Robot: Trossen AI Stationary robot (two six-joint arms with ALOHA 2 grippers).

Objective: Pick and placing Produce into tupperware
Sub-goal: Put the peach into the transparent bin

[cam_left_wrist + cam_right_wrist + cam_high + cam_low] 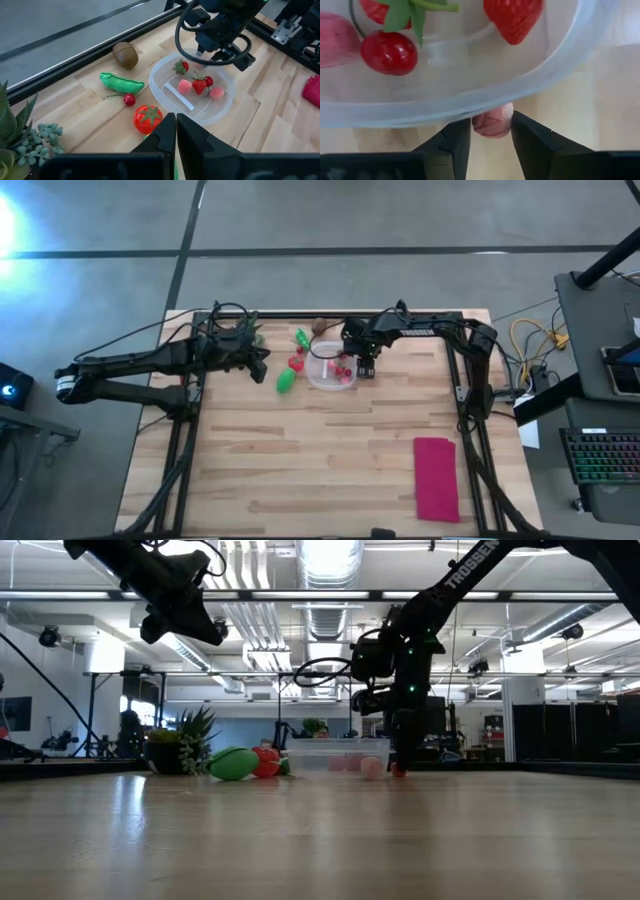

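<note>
tupperware [220,107]: clear, upright, red pieces inside | green pod [121,83], brown piece [125,54], tomato [148,118]: beside it
</note>
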